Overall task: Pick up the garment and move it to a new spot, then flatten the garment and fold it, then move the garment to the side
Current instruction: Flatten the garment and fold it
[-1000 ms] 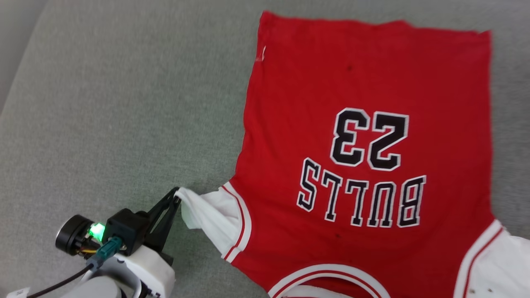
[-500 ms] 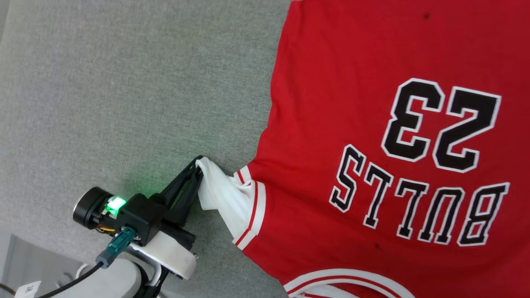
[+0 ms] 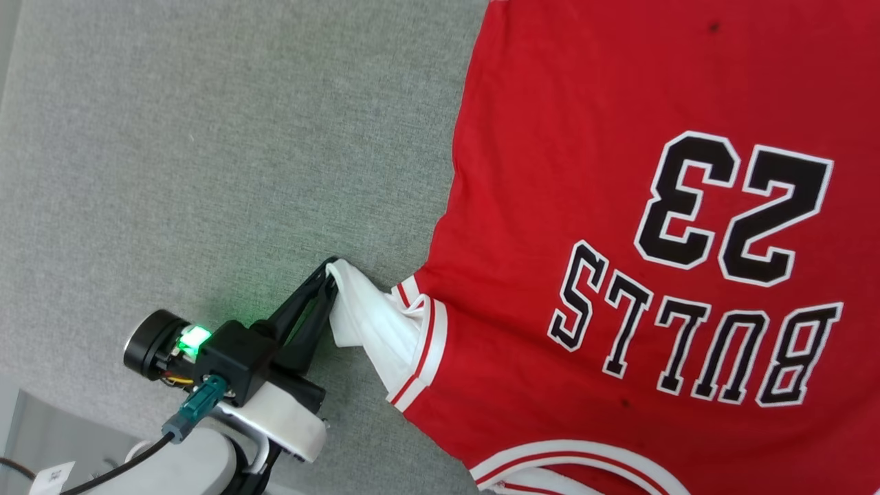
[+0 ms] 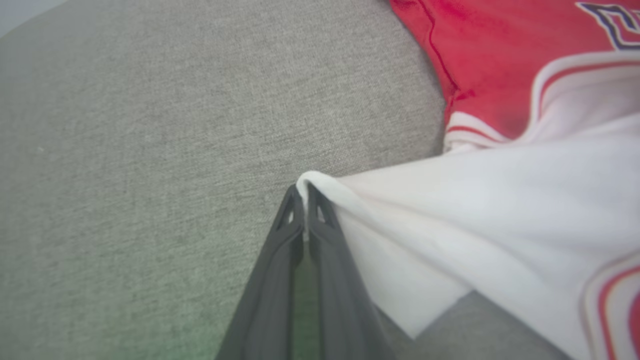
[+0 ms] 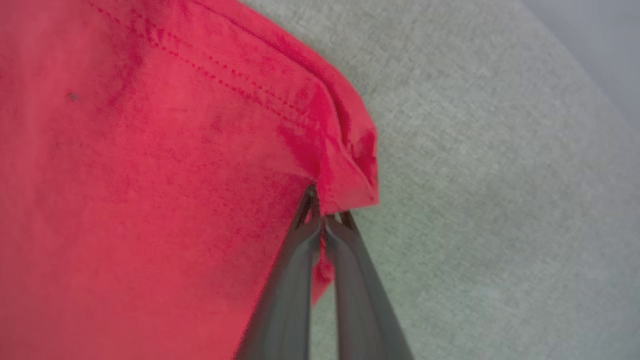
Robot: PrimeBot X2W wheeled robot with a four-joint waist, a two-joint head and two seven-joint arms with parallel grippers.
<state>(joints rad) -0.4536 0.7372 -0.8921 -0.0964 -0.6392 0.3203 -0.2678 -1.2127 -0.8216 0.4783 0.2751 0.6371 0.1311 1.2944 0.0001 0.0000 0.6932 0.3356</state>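
Pinching the jersey [image 3: 619,206] by its white sleeve [image 3: 368,323] in my left end effector [image 3: 333,273] and red hem corner [image 5: 350,165] in my right end effector [image 5: 322,212], both clamped, apparently for stretching flat.

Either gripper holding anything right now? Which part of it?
Both hold the garment. The left gripper is shut on the tip of its white sleeve; the right gripper is shut on a red hemmed corner.
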